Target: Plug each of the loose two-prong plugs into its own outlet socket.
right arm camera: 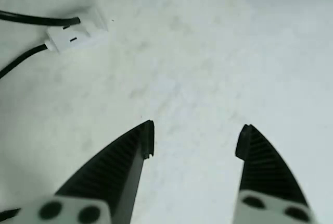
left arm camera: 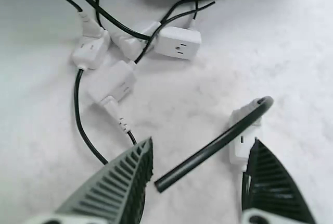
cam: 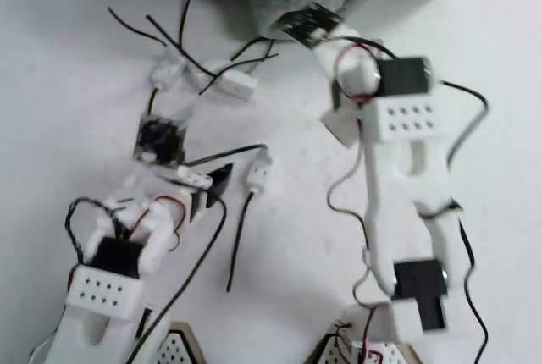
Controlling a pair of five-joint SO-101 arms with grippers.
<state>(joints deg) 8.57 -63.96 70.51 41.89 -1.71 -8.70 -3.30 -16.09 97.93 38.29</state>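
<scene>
Left end effector, agape, straddles black cord beside plug; right end effector agape.

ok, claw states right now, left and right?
Left claw: open, nothing gripped; a white plug lies loose beside one finger.
Right claw: open, empty, over the table.

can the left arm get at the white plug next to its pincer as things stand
Probably yes: the left pincer is open, the white plug lies beside one finger, and only a black cord crosses the gap.
</scene>
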